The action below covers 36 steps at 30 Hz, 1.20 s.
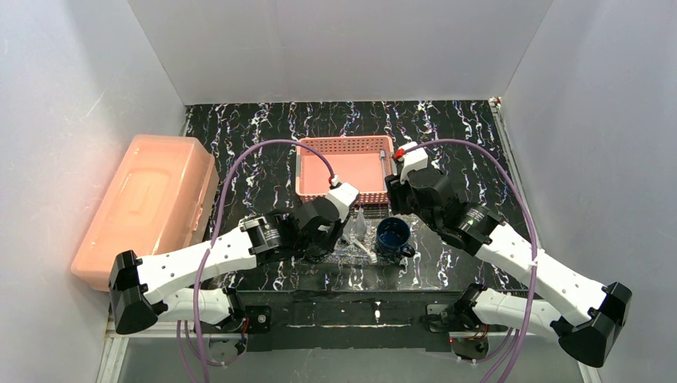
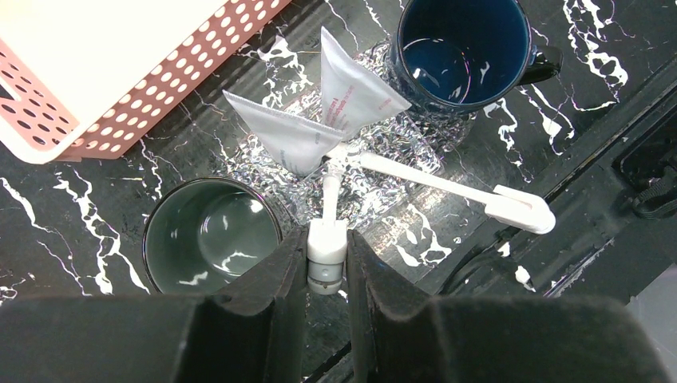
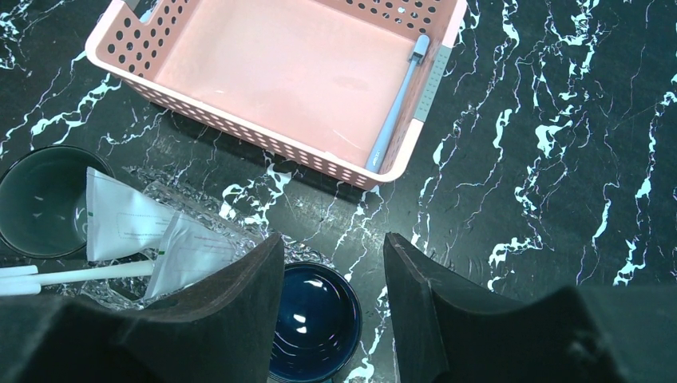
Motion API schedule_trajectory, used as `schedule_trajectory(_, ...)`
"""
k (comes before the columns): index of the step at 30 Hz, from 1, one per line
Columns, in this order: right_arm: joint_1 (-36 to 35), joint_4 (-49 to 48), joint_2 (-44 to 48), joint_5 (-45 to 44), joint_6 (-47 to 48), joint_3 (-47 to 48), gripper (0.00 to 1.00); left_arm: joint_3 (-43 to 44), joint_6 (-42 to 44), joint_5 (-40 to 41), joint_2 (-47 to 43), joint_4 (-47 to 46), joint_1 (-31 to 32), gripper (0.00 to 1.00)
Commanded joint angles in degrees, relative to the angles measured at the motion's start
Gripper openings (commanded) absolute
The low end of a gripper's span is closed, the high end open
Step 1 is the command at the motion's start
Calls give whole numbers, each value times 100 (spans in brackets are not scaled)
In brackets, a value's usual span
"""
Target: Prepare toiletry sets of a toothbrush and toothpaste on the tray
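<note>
- Black marble-look table, white walls around it; salmon box sits at the left edge.
- Glitter tray lies by the near edge, mid-table, between a green mug and a blue mug.
- My left pincer is clenched on one end of a white toothbrush. Its other end reaches over the tray, up to the tube caps. I can't tell if it rests there.
- Two toothpaste tubes lie fanned on the tray, caps toward the near edge.
- Second white toothbrush lies across the tray, one end past its rim.
- My right pincer is released, gripping nothing, above the blue mug.
- Pink basket sits behind the tray toward the far edge, with a light blue toothbrush inside along its right wall.
</note>
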<state>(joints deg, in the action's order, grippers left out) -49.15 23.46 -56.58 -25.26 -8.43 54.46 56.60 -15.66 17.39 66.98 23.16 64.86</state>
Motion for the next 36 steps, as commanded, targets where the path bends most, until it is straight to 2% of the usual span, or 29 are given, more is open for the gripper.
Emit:
schedule_trajectory(1,19,-272,134,-15,17,-82,58,-72,-68,72,-3,-25,31,0)
schedule_trajectory(7,18,-290,145,-23,-4,-146,61,-79,-93,78,6,30,27,7)
schedule_trajectory(10,15,-288,169,-31,-1,-175,62,-71,-93,89,-10,63,27,17)
schedule_trajectory(36,18,-260,113,-23,-12,-146,70,483,7,-87,-16,672,27,39)
